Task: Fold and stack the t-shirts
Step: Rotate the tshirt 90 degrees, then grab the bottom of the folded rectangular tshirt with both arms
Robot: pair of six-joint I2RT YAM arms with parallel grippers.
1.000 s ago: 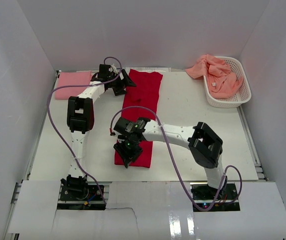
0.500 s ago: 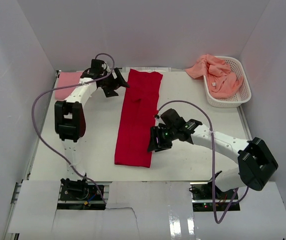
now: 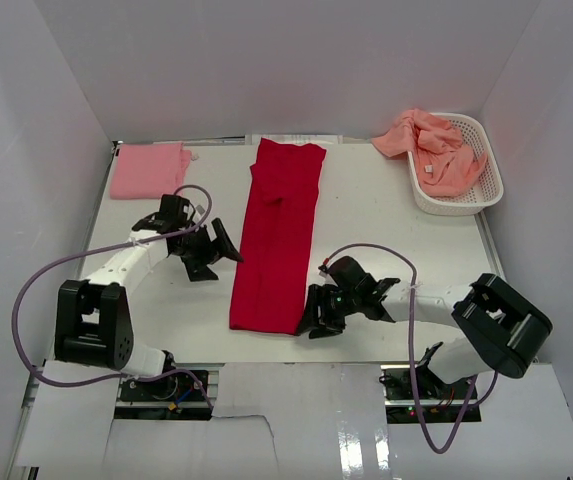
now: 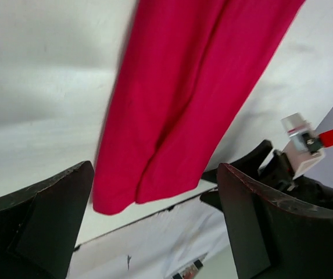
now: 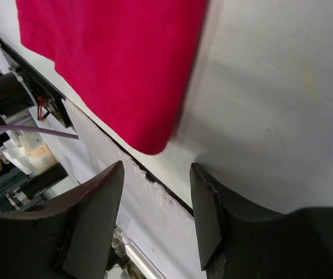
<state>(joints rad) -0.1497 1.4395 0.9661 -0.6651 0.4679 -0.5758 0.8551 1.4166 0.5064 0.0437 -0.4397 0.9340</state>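
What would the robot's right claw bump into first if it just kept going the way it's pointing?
Most likely the red t-shirt: the open right gripper points at its near right corner, low over the white table. Depth is hard to judge, so it could graze the table first.

A fixed camera overlooks the whole white table (image 3: pixel 386 220) from above. Both low, close wrist cameras share the near end of the bright red cloth t-shirt (image 3: pixel 271 250).
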